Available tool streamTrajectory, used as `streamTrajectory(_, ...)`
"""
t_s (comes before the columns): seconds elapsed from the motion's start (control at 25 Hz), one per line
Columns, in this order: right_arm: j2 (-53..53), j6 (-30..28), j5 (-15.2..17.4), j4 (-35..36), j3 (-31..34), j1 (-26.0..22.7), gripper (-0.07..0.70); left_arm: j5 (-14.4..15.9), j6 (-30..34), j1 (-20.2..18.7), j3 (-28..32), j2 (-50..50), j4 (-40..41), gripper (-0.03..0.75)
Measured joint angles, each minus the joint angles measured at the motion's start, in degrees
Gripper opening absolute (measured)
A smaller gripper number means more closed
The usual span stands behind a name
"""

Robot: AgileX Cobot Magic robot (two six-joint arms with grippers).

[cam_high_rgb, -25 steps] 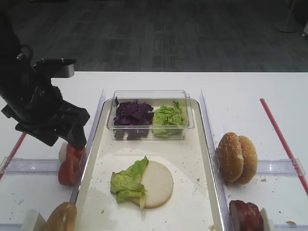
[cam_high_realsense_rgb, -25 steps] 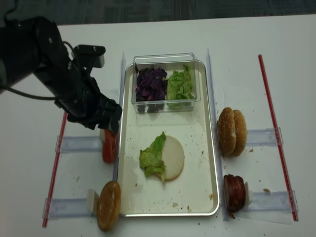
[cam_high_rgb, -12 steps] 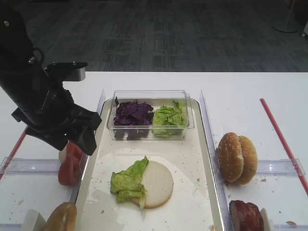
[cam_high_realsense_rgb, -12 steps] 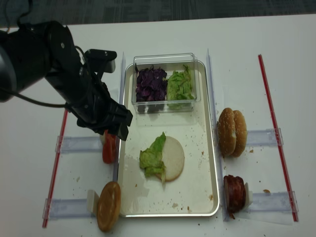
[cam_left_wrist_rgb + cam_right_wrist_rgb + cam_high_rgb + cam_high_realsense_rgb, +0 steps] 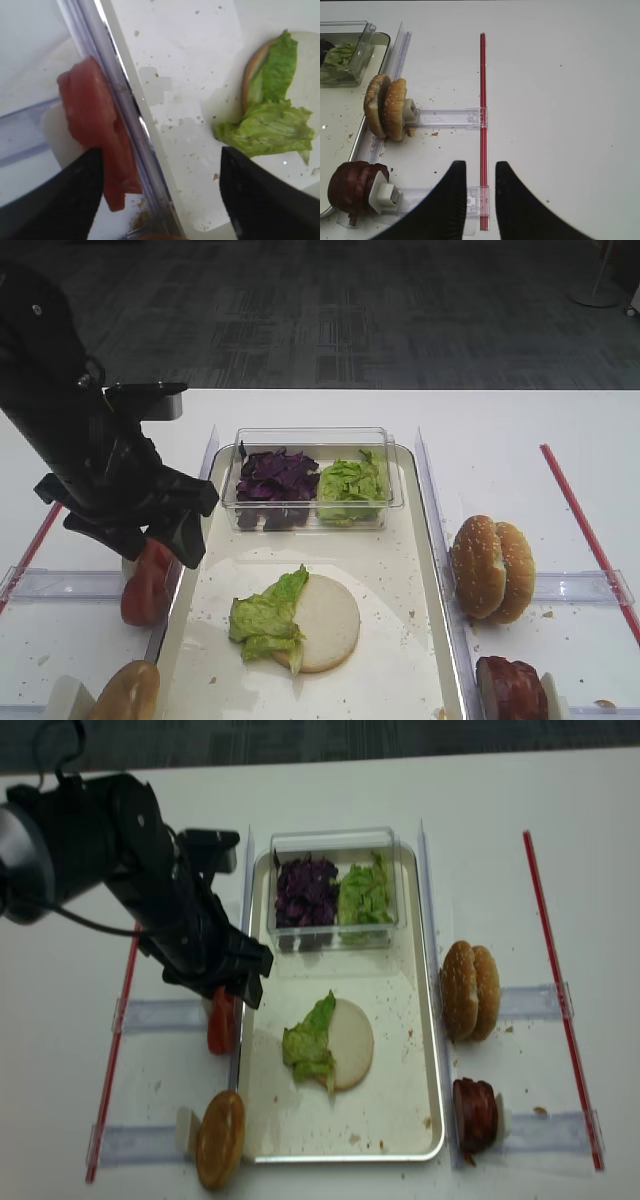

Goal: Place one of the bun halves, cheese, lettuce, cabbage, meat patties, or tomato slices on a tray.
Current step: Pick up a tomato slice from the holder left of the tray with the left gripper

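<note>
My left gripper [image 5: 160,195] is open and hangs over the left rim of the cream tray [image 5: 125,120]. The red tomato slices [image 5: 92,125] stand on edge just outside that rim, beside its left finger [image 5: 55,200]. In the high view the gripper [image 5: 170,540] covers the top of the tomato slices [image 5: 145,582]. On the tray [image 5: 400,560] lies a bun half [image 5: 330,622], cut face up, with a lettuce leaf [image 5: 262,618] over its left side. My right gripper [image 5: 480,167] is partly open and empty above a red strip [image 5: 482,100].
A clear tub [image 5: 312,438] at the tray's far end holds purple cabbage [image 5: 275,475] and lettuce [image 5: 350,482]. Sesame bun halves [image 5: 490,568] and meat patties [image 5: 510,688] stand in holders to the right of the tray. Another bun half [image 5: 125,692] stands at the front left.
My left arm has moved right, toward the tray's left rim, and its open gripper now hangs over the tomato slices. Nothing else has moved.
</note>
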Motion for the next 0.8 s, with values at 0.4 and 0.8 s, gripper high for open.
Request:
streamTrajectory(0.4,0.00,0.00,0.00,0.00,0.00,0.00,0.193,-2.87,-0.28,0.00,0.00,0.94,0.50,0.452)
streamTrajectory(0.8,0.00,0.00,0.00,0.00,0.00,0.00,0.193,-3.57,-2.92,0.00,0.00,0.94,1.08,0.398)
